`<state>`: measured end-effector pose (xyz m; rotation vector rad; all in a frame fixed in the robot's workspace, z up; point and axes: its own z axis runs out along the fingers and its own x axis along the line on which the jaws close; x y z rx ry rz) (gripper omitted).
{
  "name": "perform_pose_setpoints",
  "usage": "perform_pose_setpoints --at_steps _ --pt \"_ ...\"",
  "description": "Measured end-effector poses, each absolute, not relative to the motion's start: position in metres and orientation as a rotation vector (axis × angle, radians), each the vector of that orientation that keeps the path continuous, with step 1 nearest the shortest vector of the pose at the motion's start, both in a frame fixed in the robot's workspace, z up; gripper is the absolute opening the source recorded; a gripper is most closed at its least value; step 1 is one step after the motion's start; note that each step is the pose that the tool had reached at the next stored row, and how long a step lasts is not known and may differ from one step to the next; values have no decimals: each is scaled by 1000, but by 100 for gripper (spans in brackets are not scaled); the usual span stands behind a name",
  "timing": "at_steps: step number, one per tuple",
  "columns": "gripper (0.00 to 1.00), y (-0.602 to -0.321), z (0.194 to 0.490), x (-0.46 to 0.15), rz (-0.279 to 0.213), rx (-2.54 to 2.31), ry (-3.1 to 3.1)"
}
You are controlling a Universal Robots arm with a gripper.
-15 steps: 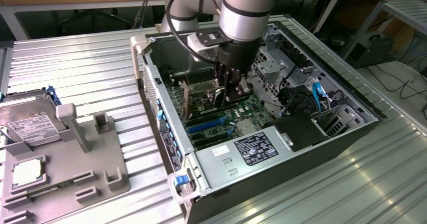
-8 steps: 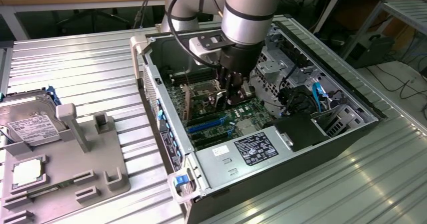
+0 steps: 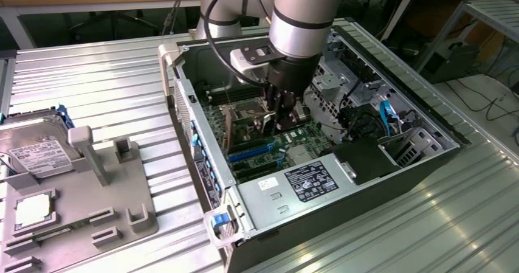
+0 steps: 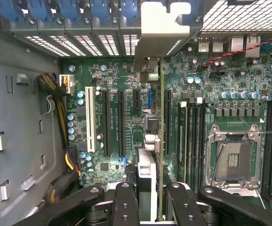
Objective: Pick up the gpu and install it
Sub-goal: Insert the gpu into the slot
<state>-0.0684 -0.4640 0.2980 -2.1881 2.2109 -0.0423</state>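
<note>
Wrist view is showing the tool (image 4: 154, 205) clamping partway closed on the gpu (image 4: 160, 141). The card is standing on edge over the motherboard (image 4: 126, 75) along a long black expansion slot (image 4: 167, 108), with its silvery bracket (image 4: 161, 28) lying by the case's rear slot openings; whether its lower edge is sitting in the slot I cannot tell. Exterior view is showing the tool (image 3: 280, 118) reaching down into the open computer case (image 3: 188, 112) lying on the ribbed metal tabletop (image 3: 106, 84), while a hard drive (image 3: 36, 151) and a CPU chip (image 3: 33, 211) are resting on a grey holder (image 3: 121, 212) well apart on the exterior view's left.
</note>
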Motion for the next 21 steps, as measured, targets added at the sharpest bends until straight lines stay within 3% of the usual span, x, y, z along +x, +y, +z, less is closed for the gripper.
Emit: perform_pose_setpoints --at_steps 21 --pt "28 -464 279 -73 -42 -2197 2202"
